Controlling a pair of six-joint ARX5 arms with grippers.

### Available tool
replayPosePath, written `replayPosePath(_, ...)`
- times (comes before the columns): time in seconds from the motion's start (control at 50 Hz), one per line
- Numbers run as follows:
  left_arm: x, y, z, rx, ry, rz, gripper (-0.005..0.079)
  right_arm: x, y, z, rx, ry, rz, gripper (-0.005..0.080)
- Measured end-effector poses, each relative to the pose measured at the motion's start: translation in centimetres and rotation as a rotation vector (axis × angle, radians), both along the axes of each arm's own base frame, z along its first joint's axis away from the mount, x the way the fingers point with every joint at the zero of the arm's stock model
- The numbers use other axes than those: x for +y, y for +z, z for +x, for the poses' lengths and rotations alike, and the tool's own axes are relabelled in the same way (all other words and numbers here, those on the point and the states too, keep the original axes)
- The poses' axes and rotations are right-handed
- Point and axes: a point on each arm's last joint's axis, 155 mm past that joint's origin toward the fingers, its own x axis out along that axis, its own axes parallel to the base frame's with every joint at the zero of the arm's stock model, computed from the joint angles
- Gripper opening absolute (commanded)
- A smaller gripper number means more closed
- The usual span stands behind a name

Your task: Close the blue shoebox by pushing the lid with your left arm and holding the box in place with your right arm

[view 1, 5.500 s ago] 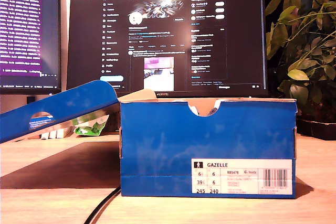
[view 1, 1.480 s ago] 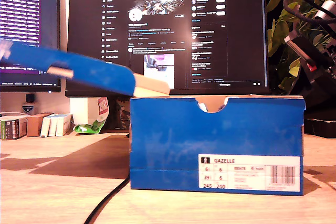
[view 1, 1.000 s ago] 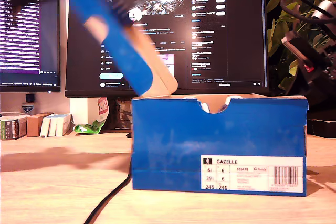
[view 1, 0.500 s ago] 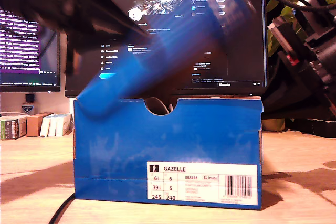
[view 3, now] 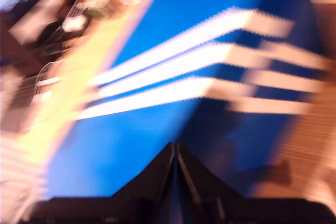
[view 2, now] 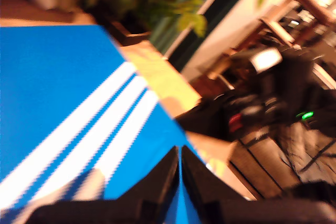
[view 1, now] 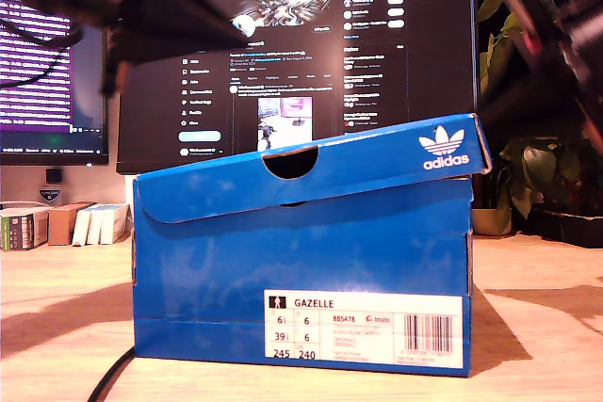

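Lid (view 1: pixel 311 174) now down, arms blurred

Matt blue cardboard shoebox (view 1: pixel 301 270) and lid (view 1: pixel 311 176) — smooth pale wood table (view 1: pixel 537 327).

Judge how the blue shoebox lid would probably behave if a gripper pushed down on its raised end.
The lid looks like thin cardboard, so it would probably flex a little rather than stay rigid. It sits tilted, higher toward the exterior view's right, so a downward push there should likely seat it on the box. The box seems light and might slide on the wooden table.
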Motion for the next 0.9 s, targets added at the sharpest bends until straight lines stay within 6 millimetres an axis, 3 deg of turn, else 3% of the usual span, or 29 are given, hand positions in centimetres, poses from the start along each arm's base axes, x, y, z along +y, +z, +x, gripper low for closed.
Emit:
replayPosePath(0.24,1.7,-0.6,0.7,0.039,0.025,0.003,-0.0018,1.1,0.3,-1.7,0.08,0.07,0.07,-0.0011)
replayPosePath(0.52,1.8,-0.5,0.7,-0.008,0.01,0.021,-0.0018,2.3,-0.5,-5.0,0.242,0.163,0.123,-0.0011)
replayPosePath(0.9,2.2,-0.5,1.0,-0.028,0.018,0.029,-0.0018,2.3,-1.8,-5.6,0.261,0.162,0.067,-0.0011)
